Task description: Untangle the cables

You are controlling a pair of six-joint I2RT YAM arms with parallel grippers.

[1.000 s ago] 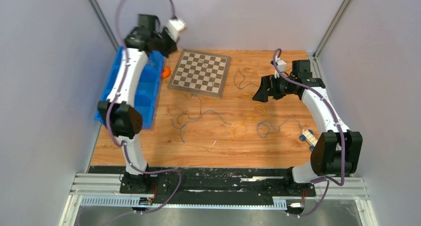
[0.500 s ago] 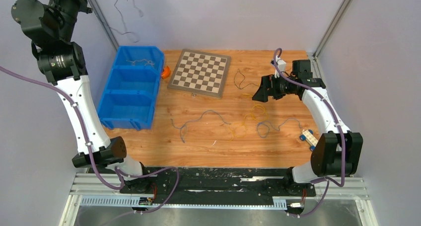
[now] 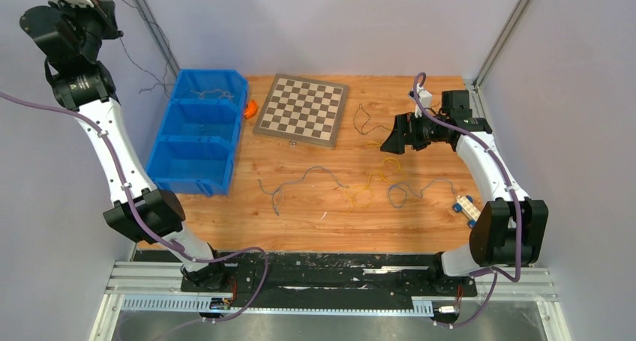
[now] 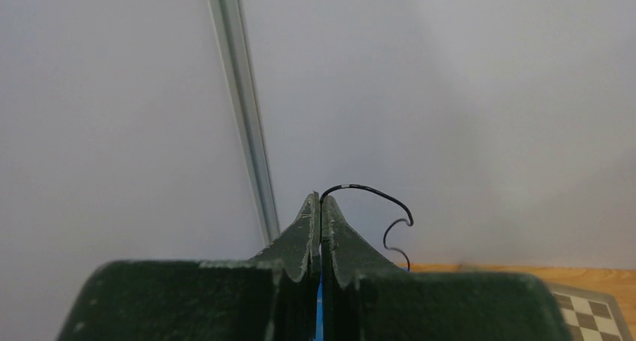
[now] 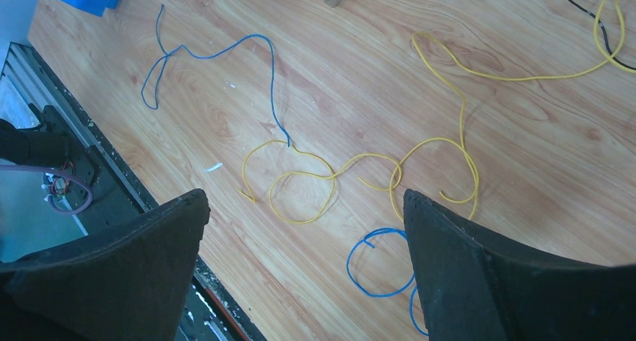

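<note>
Far left, the left gripper (image 4: 321, 200) is up high by the wall, jaws pinched tight together on a thin black cable (image 4: 373, 194), which hangs down toward the blue bin (image 3: 191, 187); a pale cable (image 3: 211, 94) lies in the bin's far compartment; mid-table, a blue-grey cable (image 3: 304, 177) and looping yellow cables (image 5: 360, 165) sprawl on the wood; above them the right gripper (image 5: 300, 198) hovers, jaws spread wide, gripping nothing.

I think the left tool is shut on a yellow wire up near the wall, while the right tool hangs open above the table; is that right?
Not quite: the wire in the left tool is black, not yellow, as the left wrist view shows. The rest holds.
</note>
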